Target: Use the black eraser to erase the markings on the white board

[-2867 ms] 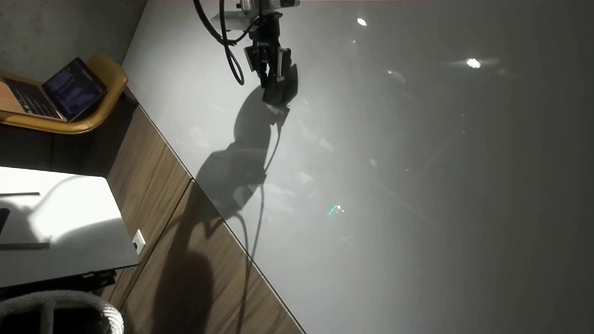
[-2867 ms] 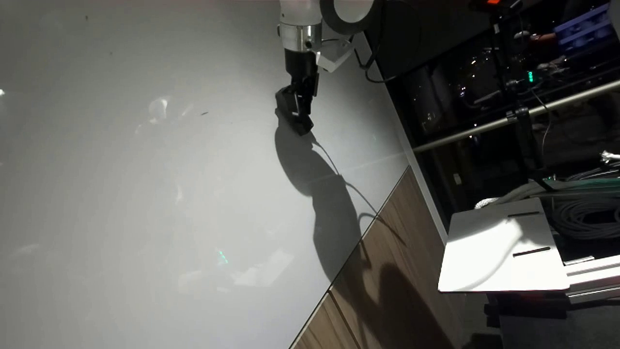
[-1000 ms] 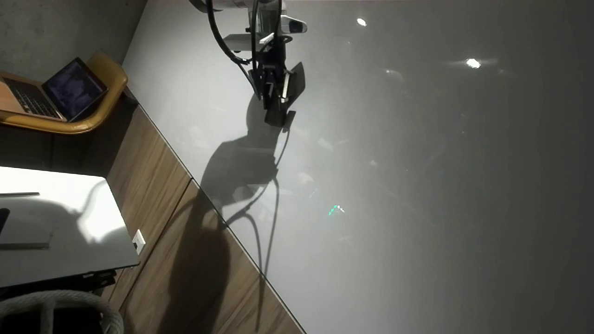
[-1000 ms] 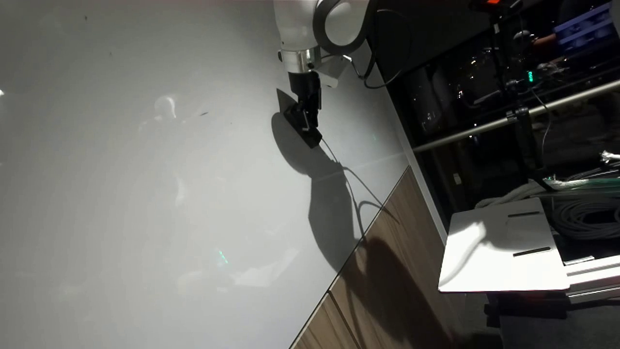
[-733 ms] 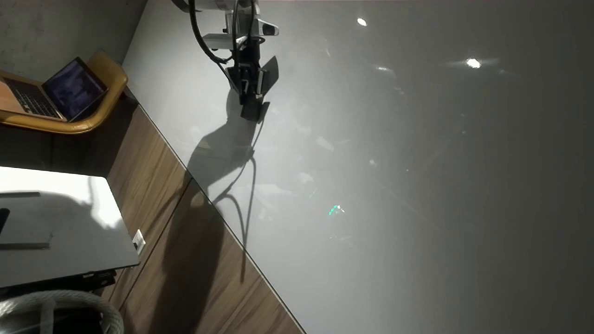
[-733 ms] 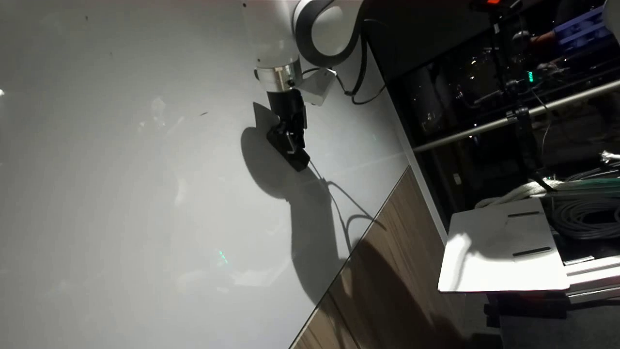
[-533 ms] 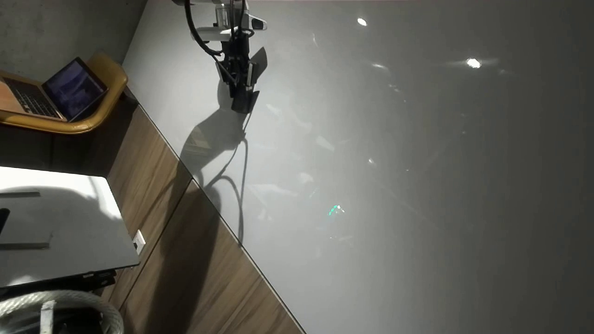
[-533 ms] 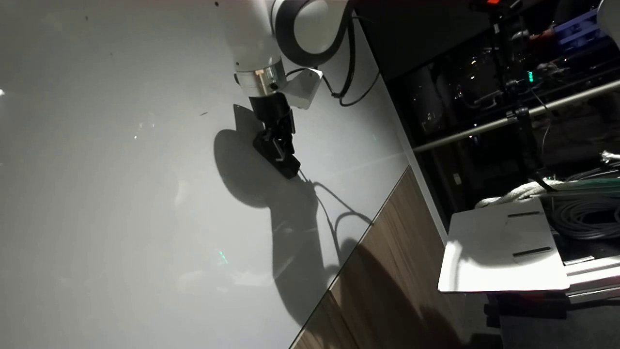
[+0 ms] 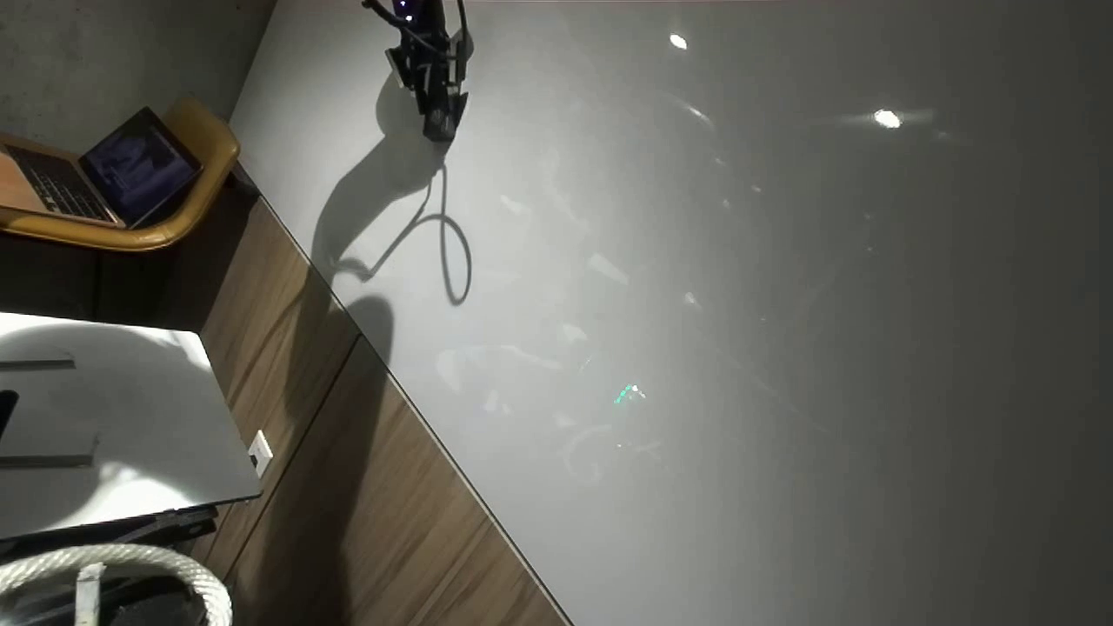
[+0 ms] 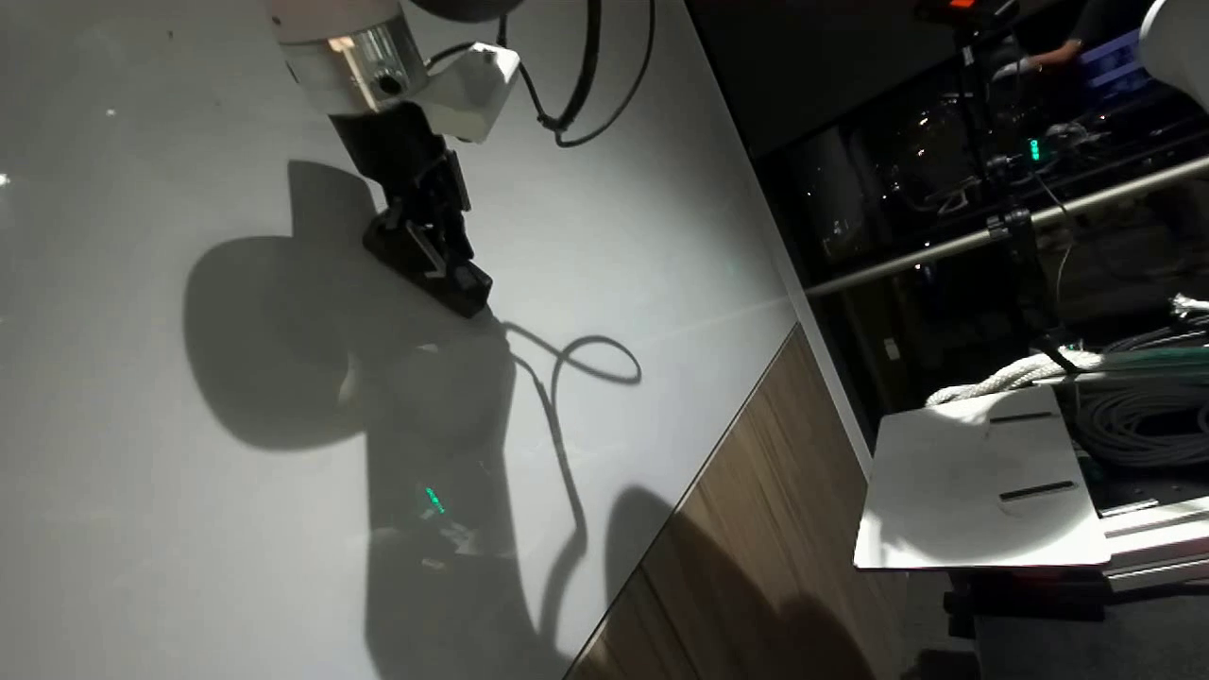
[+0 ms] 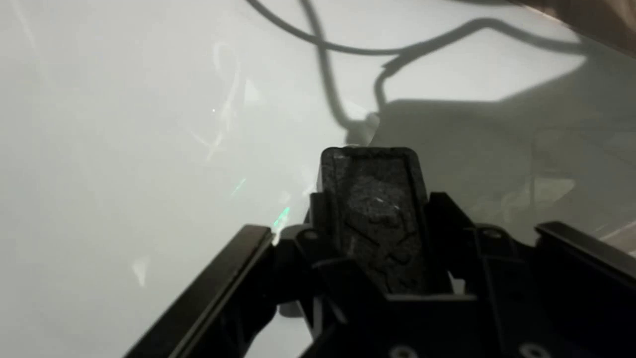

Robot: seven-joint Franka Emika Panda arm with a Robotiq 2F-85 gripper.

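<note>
Eraser [image 11: 375, 184] is sitting in the tool [image 11: 379, 214], which is pinching it by its long sides, front end jutting past the fingertips. Board [image 9: 783, 365] is stretching out beyond the tool; cannot tell whether the eraser is touching it. In both exterior views, shadow [image 10: 264, 340] is falling on the board below the tool, wood panel [image 9: 461, 556] running farther below.

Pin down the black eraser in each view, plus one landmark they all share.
In an exterior view: black eraser near the top, left of centre.
In an exterior view: black eraser left of centre, slightly above halfway up.
In the wrist view: black eraser just right of centre, held in the gripper.
Shared landmark: the cable shadow on the white board.
</note>
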